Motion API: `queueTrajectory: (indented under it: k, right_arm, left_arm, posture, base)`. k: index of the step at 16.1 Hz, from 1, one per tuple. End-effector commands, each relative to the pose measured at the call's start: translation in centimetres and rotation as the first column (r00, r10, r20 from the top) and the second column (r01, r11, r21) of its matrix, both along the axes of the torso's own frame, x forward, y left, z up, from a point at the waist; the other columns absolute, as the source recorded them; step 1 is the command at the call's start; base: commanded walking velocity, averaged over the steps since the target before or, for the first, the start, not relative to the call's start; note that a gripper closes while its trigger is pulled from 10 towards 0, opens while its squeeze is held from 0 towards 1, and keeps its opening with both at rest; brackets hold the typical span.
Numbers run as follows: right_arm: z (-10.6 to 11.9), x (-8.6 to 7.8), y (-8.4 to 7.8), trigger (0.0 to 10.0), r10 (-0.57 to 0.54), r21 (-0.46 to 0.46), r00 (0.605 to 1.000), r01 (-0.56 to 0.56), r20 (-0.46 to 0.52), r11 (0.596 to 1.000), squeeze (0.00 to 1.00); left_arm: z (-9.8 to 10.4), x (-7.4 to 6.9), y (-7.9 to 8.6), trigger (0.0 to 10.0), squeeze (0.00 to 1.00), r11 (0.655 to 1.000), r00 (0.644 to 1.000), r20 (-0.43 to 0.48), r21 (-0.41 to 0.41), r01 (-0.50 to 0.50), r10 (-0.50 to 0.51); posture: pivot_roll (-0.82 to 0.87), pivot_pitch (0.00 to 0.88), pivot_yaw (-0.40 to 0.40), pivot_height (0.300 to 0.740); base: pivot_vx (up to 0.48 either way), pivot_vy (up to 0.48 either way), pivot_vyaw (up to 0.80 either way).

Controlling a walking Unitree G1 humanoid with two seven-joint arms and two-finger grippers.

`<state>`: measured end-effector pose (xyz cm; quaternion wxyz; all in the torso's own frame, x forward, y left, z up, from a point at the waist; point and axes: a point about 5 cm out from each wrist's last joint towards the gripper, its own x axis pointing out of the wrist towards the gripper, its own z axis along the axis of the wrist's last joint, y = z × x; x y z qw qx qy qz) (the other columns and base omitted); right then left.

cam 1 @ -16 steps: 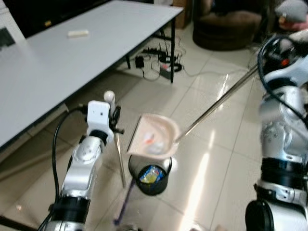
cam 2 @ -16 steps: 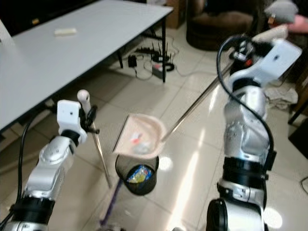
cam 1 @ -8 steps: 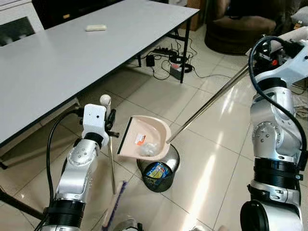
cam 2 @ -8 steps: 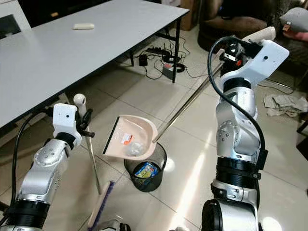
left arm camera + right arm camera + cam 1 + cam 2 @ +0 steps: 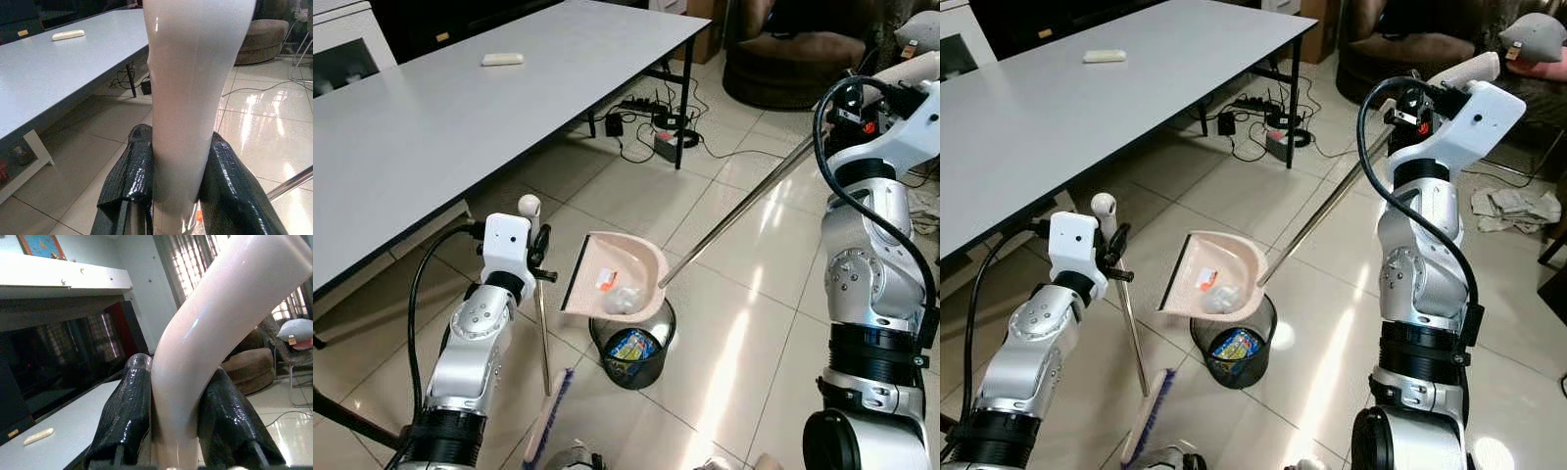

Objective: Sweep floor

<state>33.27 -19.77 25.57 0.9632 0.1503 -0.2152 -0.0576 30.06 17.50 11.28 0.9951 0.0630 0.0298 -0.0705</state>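
The sweeping looks finished and the emptying step is in hand. The right tool [image 5: 168,431] is clamped on the cream grip of the long-handled dustpan [image 5: 1219,276], holding the pan tilted just above the black bin [image 5: 1232,348], with scraps of litter in the pan. The left tool [image 5: 171,196] grips the broom handle [image 5: 1131,328], which stands upright beside the bin, bristles on the floor. Next, I'd judge, the pan needs tipping more steeply over the bin.

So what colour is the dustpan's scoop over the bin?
Pale pink, with a dark front lip; the dustpan shows best in the left eye view.
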Motion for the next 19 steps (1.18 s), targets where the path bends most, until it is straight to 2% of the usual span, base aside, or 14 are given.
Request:
queueTrajectory:
  k: [1,6,8,11,13,17,19]
  right_arm:
    - [1.1,-0.5,0.2,10.0,0.006,-0.010,0.998,-0.005,0.067,1.000,0.00]
    - [1.2,-0.6,1.7,10.0,0.071,-0.124,0.993,-0.059,0.093,0.990,0.00]
    - [1.5,-0.9,2.4,10.0,0.096,-0.217,0.987,-0.066,0.127,0.974,0.00]
    - [1.8,-1.2,3.4,10.0,0.134,-0.291,0.974,-0.076,0.182,0.954,0.00]
    - [1.2,-1.1,4.3,10.0,0.170,-0.360,0.971,-0.100,0.167,0.928,0.00]
    - [0.6,-1.4,7.2,10.0,0.282,-0.519,0.942,-0.151,0.181,0.841,0.00]
    - [0.3,-1.6,8.1,10.0,0.312,-0.545,0.930,-0.163,0.192,0.823,0.00]
  left_arm:
    - [0.7,-0.1,-0.1,10.0,0.00,1.000,1.000,0.026,0.013,0.011,-0.012]
    - [0.7,-0.3,0.3,10.0,0.00,1.000,1.000,0.020,0.022,0.001,-0.001]
    - [0.7,-0.2,0.3,10.0,0.00,1.000,1.000,0.021,0.022,-0.003,0.002]
    - [0.6,-0.3,0.4,10.0,0.00,1.000,1.000,0.018,0.025,-0.004,0.004]
    - [0.8,-0.2,0.4,10.0,0.00,1.000,1.000,0.024,0.026,-0.011,0.011]
    - [0.8,-0.3,0.9,10.0,0.00,0.999,0.999,0.022,0.027,-0.031,0.030]
    - [0.7,-0.6,0.9,10.0,0.00,0.999,0.999,0.021,0.028,-0.033,0.032]
  posture:
    - [0.01,0.083,0.064,0.740]
    - [0.02,0.079,0.060,0.740]
    - [0.02,0.079,0.058,0.740]
    - [0.02,0.077,0.059,0.740]
    - [0.02,0.083,0.056,0.740]
    - [0.03,0.088,0.056,0.740]
    - [0.03,0.089,0.050,0.740]
  base:
    - [0.000,0.000,0.00]
    - [0.000,0.000,0.00]
    - [0.000,0.000,0.00]
    - [0.000,0.000,0.00]
    - [0.000,0.000,0.00]
    - [0.000,0.000,0.00]
    - [0.000,0.000,0.00]
